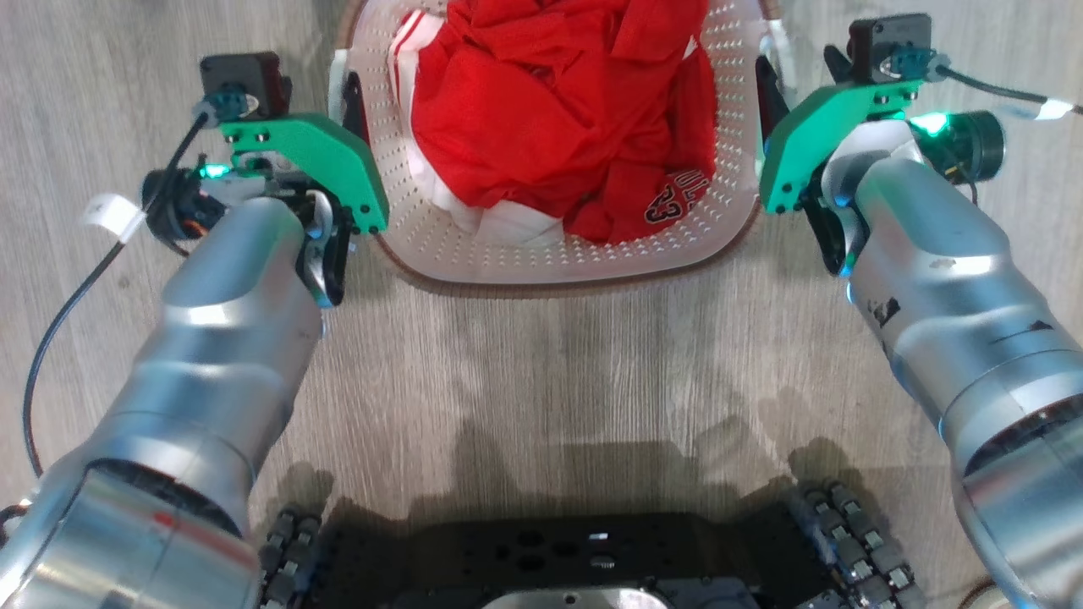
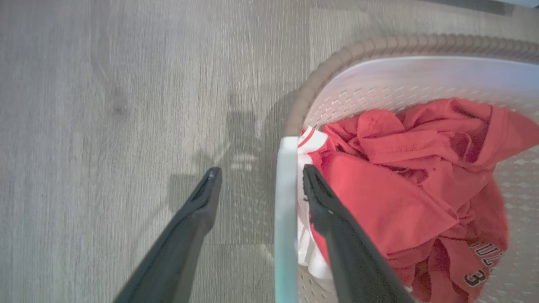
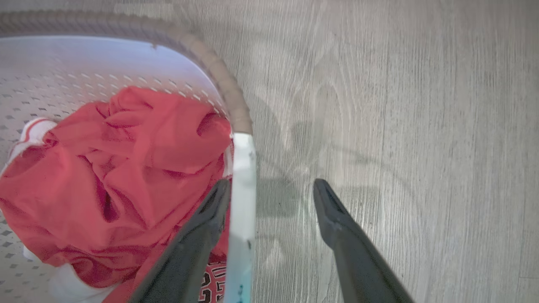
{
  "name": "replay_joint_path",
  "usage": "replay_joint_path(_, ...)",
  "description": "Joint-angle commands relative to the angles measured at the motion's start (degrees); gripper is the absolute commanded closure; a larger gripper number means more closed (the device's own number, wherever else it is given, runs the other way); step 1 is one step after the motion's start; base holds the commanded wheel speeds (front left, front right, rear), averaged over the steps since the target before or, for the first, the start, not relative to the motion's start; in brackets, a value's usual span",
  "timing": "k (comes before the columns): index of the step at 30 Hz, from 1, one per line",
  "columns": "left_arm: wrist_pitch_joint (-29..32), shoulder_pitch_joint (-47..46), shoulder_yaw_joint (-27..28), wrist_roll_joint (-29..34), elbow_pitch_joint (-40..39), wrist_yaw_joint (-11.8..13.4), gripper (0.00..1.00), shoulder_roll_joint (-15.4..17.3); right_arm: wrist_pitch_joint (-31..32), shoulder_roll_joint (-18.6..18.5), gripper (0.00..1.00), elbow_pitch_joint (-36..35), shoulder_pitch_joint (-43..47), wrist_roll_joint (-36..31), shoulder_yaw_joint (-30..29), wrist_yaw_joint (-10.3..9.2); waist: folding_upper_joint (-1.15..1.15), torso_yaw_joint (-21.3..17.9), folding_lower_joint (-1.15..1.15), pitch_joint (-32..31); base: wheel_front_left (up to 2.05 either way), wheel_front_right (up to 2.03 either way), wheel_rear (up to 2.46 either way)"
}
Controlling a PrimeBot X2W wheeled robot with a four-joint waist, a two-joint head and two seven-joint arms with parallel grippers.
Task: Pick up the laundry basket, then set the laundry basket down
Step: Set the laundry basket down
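**Item:** laundry basket (image 1: 508,245), white, perforated, brown-rimmed. It is seen resting on the grey wood-grain floor (image 1: 541,364), directly ahead of the robot, between the two arms. A crumpled red garment (image 1: 558,110) with white trim is held in it.

**Left gripper** (image 2: 260,170): the fingers are spread wide and nothing is grasped. The white left handle (image 2: 286,210) is straddled. One finger (image 2: 332,227) is placed inside the basket just beside the handle, and the other (image 2: 189,223) is held outside over the floor, apart from it.

**Right gripper** (image 3: 273,184): it is likewise released and placed astride the right handle (image 3: 242,202). One finger (image 3: 198,240) is set inside against the cloth, and the other (image 3: 349,240) is kept clear over the floor.

**Progress:** the basket is judged to be down and unheld. Whether a lift has been made cannot be told from how things lie. If it has not, both handles are yet to be clamped, and the basket is yet to be raised and lowered. If it has, only the withdrawal of the arms is left.
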Motion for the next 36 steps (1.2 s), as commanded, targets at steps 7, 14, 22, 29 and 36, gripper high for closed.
replay_joint_path(7, -0.29, 5.54, 6.82, 5.77, -9.70, 1.38, 0.00, 4.05, -0.70, 1.00, 0.00, -6.22, 3.23, -6.12, -7.51, -0.09, 0.00, -1.36, 0.00, -5.05, 0.00, 0.00, 0.00)
replay_joint_path(14, -0.29, 12.57, 14.38, 13.39, -19.95, 1.12, 0.00, 4.71, -0.70, 1.00, 0.00, -16.01, 9.56, -14.55, -15.78, -0.09, 0.00, -2.18, 0.00, -11.62, 0.00, 0.00, 0.00)
replay_joint_path(22, -0.29, 21.17, 21.25, 22.18, -30.47, -0.55, 0.00, 4.59, -0.71, 1.00, 0.00, -26.55, 18.13, -18.35, -19.85, -0.09, 0.00, -2.83, 0.00, -19.14, 0.00, 0.00, 0.00)
replay_joint_path(29, -0.29, 29.99, 26.83, 28.49, -39.28, -1.97, 0.00, 3.60, -0.71, 1.01, 0.00, -34.71, 26.86, -19.07, -21.24, -0.09, 0.00, -3.52, 0.00, -26.45, 0.00, 0.00, 0.00)
replay_joint_path(36, -0.29, 39.03, 31.21, 31.81, -46.28, -2.31, 0.00, 1.99, -0.71, 1.01, 0.00, -41.52, 34.72, -20.80, -21.55, -0.09, 0.00, -3.93, 0.00, -32.80, 0.00, 0.00, 0.00)
